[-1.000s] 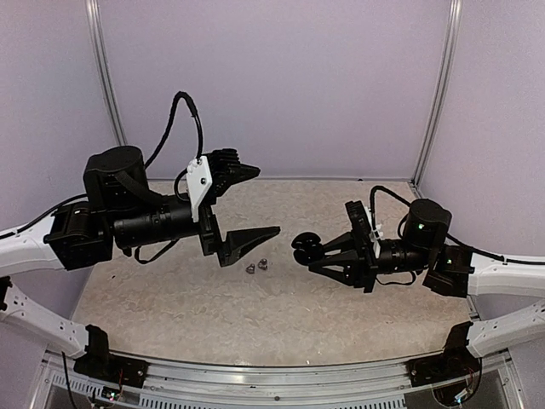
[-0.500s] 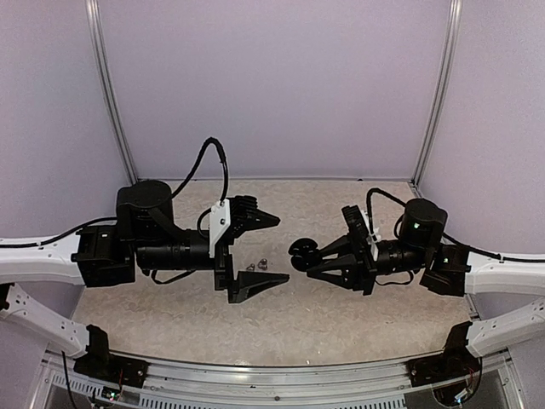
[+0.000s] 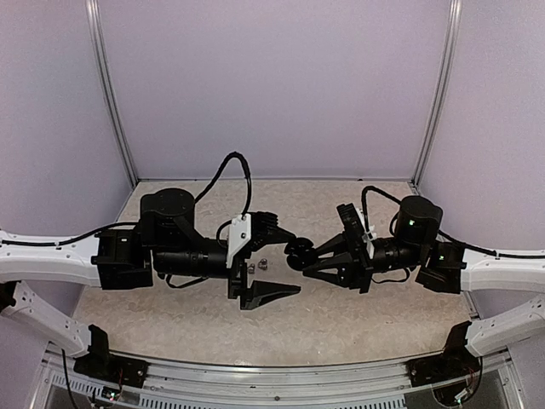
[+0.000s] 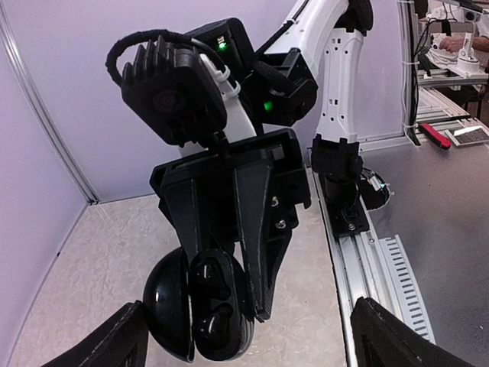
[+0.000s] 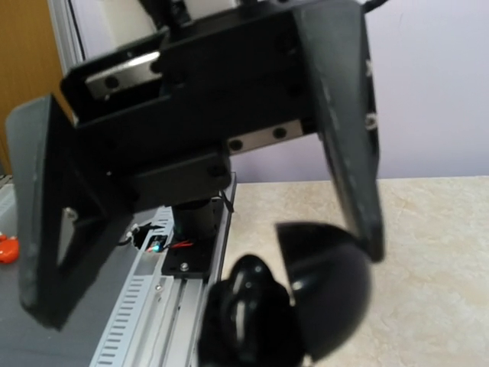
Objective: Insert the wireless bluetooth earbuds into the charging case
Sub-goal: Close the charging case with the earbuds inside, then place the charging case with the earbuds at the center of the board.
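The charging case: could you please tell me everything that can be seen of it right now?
The charging case is a small, glossy black puck that looks like plastic. It is hinged open like a clam: the domed lid swings to one side, and the base shows two dark rounded hollows whose contents I cannot make out. The right end effector is shut on it and holds it above the table, its open side towards the left wrist camera.
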Robot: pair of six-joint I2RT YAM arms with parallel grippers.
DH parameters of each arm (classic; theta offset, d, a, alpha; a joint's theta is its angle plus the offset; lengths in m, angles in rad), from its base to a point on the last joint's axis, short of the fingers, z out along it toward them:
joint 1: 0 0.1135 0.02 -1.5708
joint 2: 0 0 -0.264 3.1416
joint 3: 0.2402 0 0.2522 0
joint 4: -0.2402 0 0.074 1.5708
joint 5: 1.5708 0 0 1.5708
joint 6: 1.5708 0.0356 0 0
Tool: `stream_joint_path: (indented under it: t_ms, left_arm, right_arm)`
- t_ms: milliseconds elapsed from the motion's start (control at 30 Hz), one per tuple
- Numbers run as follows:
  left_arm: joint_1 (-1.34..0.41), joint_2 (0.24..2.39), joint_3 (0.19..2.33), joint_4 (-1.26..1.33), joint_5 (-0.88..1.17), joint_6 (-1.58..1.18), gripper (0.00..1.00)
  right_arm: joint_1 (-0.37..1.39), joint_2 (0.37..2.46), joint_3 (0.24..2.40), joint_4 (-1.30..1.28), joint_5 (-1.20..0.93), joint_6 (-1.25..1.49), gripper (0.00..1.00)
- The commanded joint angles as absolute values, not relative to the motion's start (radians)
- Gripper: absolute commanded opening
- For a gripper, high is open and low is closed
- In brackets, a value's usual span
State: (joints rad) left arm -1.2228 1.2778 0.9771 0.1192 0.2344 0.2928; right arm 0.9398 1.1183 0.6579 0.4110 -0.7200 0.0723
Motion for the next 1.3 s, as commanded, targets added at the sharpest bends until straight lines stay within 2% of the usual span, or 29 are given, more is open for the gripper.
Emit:
stream_joint_path:
  t_ms: [0,300,600,800,1000,1267]
  left_arm:
    - [-1.261,1.254,0.982,0.134,0.280,0.376,0.90]
    - [-1.314,1.268,1.056,-0.025,0.179,0.495,0.78]
    - [-1.312,1.184,0.952,0.161,-0.132,0.526,0.83]
    - [-1.252,1.165,0.918,0.215,-0.200,0.419,0.83]
    - [-1.229,1.158,0.886,0.293,-0.327,0.303,0.84]
    - [-1.214,1.133,0.844,0.324,-0.363,0.186,0.87]
  right_arm:
    - [0.948,1.126,0.680,0.444,-0.703,0.096,0.00]
    - [0.945,1.132,0.685,0.465,-0.693,0.148,0.00]
    - [0.900,1.136,0.703,0.392,-0.637,0.231,0.00]
    - [0.752,1.206,0.769,0.200,-0.563,0.244,0.00]
    - [0.579,1.363,0.852,0.097,-0.524,0.229,0.00]
    - [0.425,1.653,1.000,0.086,-0.580,0.234,0.00]
